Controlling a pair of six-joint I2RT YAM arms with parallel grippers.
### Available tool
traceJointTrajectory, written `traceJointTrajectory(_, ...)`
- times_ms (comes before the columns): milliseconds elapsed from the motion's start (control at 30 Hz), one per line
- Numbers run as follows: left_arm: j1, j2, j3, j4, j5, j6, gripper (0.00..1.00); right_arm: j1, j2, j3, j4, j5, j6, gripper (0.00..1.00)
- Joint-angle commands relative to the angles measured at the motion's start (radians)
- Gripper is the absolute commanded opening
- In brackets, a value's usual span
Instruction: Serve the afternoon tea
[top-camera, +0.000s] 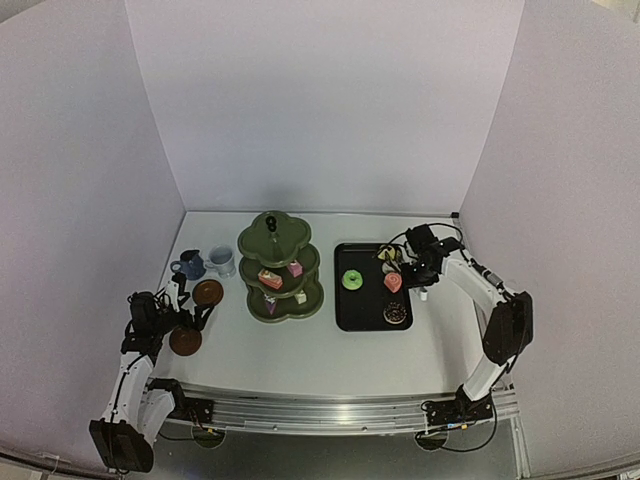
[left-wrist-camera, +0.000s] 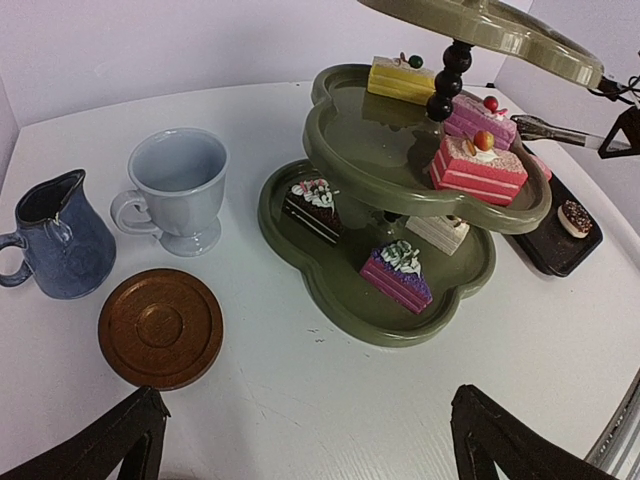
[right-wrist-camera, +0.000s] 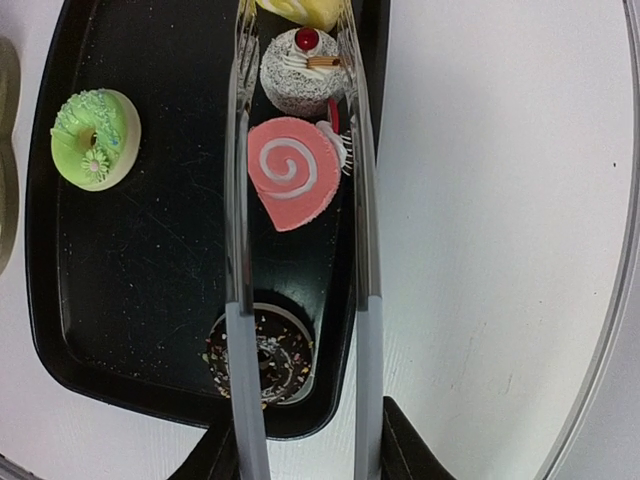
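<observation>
The olive-green three-tier stand (top-camera: 280, 264) holds several small cakes, and it fills the right of the left wrist view (left-wrist-camera: 400, 300). The dark-blue jug (left-wrist-camera: 55, 240), the white cup (left-wrist-camera: 180, 190) and a brown saucer (left-wrist-camera: 160, 327) stand to its left. A second saucer (top-camera: 185, 341) lies by my left gripper (top-camera: 190, 318), which is open and empty (left-wrist-camera: 310, 440). My right gripper (right-wrist-camera: 310, 455) is shut on metal tongs (right-wrist-camera: 358, 200). The tong arms straddle a pink swirl cake (right-wrist-camera: 290, 185) on the black tray (right-wrist-camera: 150, 260). A green doughnut (right-wrist-camera: 95, 138), a chocolate doughnut (right-wrist-camera: 262, 355) and a cherry-topped cake (right-wrist-camera: 300, 70) lie there too.
The black tray (top-camera: 345, 300) sits right of the stand, with a yellow cake (right-wrist-camera: 300, 10) at its far end. White walls enclose the table on three sides. The right arm (top-camera: 490, 290) reaches in from the right over the tray's edge.
</observation>
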Motion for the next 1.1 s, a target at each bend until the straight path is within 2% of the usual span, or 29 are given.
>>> traceJointTrajectory(0, -0.002, 0.004, -0.002, 0.007, 0.02, 0.006, 0.99, 0.006, -0.052, 0.077, -0.028, 0.055, -0.003, 0.38)
traceJointTrajectory(600, -0.002, 0.001, -0.003, 0.01, 0.021, 0.008, 0.99, 0.006, -0.007, 0.015, -0.042, 0.004, 0.022, 0.38)
traceJointTrajectory(1067, -0.002, 0.001, -0.002, 0.007, 0.02, 0.009, 0.99, 0.04, 0.072, 0.059, -0.041, 0.022, -0.023, 0.38)
